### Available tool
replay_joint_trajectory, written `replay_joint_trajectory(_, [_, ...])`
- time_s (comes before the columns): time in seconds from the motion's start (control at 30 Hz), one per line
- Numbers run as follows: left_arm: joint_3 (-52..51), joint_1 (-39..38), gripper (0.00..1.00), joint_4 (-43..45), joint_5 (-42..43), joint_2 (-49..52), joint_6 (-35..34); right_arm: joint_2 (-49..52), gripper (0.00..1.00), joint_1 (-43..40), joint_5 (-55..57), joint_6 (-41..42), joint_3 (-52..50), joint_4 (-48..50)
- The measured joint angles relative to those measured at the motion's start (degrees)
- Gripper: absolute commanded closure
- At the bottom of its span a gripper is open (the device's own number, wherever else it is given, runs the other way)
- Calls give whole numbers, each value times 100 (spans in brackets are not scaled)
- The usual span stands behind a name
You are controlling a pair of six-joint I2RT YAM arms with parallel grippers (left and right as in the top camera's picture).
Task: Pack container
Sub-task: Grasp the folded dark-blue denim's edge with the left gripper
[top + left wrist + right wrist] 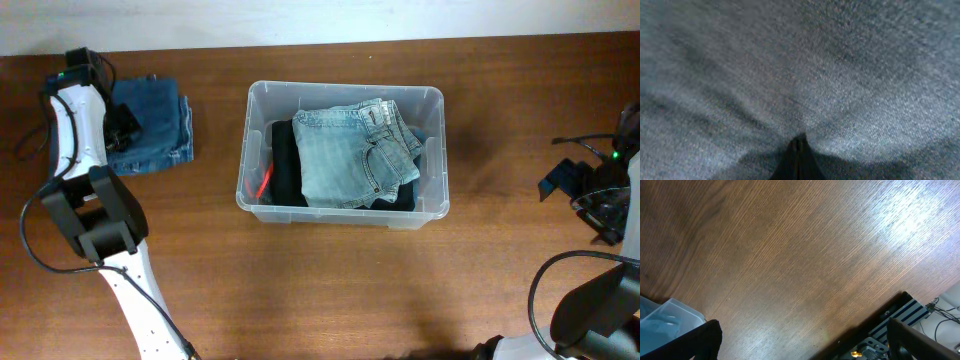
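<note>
While the left hand point(124, 124) pinches the folded dark jeans point(160, 120) at nine o'clock on the worktop point(330, 290), the right hand point(572, 178) hangs spread wide at three, the container point(345, 214) between them

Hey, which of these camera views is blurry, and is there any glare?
Left wrist view: soft and close, filled by blue denim cloth, dark shadow at bottom centre. Right wrist view: sharp, bright glare on the brown wooden table at upper right. Overhead view: evenly lit, the clear rectangular plastic container in focus.
</note>
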Motion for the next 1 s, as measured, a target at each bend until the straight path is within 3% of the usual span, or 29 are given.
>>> replay_joint_trajectory(0.27, [-11,22,99,-1427,560,0,-326,0,2,0,0,-2,0,0])
replay_joint_trajectory(0.67, [24,70,99,-1303,887,4,-365,0,2,0,0,-2,0,0])
replay_joint_trajectory(1.0, [1327,466,99,-1797,850,-7,-50,0,2,0,0,-4,0,0])
